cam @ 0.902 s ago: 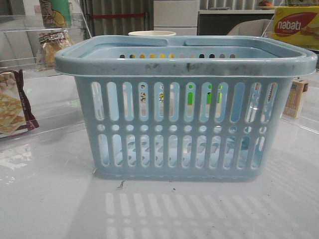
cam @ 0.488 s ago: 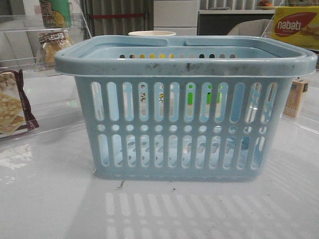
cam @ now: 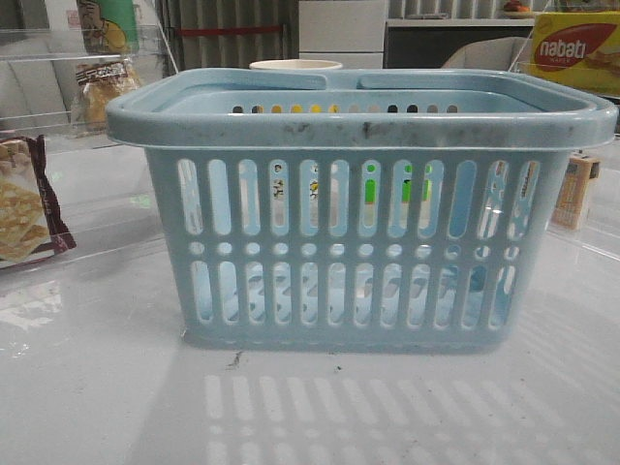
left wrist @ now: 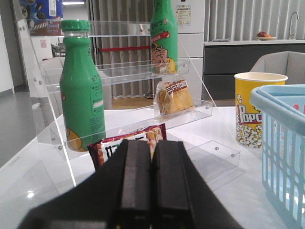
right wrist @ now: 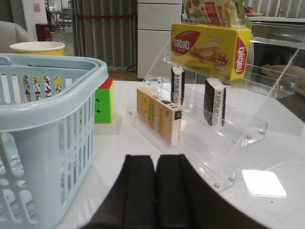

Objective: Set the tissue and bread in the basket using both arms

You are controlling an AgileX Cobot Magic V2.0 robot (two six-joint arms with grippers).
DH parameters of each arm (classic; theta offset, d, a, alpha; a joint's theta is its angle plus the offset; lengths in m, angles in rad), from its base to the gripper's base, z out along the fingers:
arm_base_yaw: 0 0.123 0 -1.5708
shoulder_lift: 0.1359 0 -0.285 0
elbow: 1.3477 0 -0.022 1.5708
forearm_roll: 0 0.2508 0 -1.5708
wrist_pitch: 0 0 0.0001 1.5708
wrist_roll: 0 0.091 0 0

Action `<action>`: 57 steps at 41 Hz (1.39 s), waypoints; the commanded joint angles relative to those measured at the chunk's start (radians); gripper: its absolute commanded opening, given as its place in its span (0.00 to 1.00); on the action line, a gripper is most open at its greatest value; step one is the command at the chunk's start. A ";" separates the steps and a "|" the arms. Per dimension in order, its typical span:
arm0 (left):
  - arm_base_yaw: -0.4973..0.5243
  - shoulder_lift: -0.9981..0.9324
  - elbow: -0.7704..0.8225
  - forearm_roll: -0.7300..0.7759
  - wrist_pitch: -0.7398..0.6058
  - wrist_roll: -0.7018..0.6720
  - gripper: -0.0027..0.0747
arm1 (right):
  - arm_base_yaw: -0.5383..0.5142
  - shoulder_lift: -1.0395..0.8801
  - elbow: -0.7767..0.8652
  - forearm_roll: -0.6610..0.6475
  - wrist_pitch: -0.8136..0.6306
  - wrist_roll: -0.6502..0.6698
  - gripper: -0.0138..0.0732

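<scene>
The light-blue basket [cam: 358, 126] stands in the middle of the table; it also shows in the left wrist view [left wrist: 281, 143] and in the right wrist view [right wrist: 43, 109]. The bread [left wrist: 174, 98], a clear bag with a dark label, sits on a clear shelf to the basket's left, and also shows in the front view [cam: 102, 92]. Two small black packs stand on the clear shelf to the basket's right; I take the nearer one as the tissue [right wrist: 215, 102]. My left gripper [left wrist: 152, 152] is shut and empty, short of the bread. My right gripper [right wrist: 155, 164] is shut and empty, short of the tissue. Neither gripper shows in the front view.
On the left shelf stand two green bottles [left wrist: 82, 90], with a maroon-edged cracker packet [left wrist: 138, 140] below. A popcorn cup [left wrist: 257, 107] stands behind the basket. On the right are a yellow nabati box [right wrist: 209, 45], a tan carton [right wrist: 159, 114] and a colour cube [right wrist: 105, 100].
</scene>
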 commanded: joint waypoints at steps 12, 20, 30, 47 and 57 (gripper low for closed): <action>0.000 0.063 -0.409 -0.004 0.137 0.001 0.15 | -0.004 0.060 -0.392 -0.006 0.135 0.001 0.22; 0.000 0.227 -0.648 -0.021 0.315 0.001 0.15 | -0.004 0.220 -0.616 -0.006 0.310 0.001 0.22; 0.000 0.422 -0.799 -0.036 0.542 0.001 0.15 | -0.004 0.447 -0.798 -0.006 0.574 0.001 0.22; 0.000 0.602 -0.762 -0.036 0.704 0.001 0.15 | -0.004 0.655 -0.775 -0.006 0.743 0.001 0.22; 0.000 0.662 -0.741 -0.028 0.704 0.035 0.24 | -0.004 0.732 -0.761 -0.013 0.764 0.001 0.33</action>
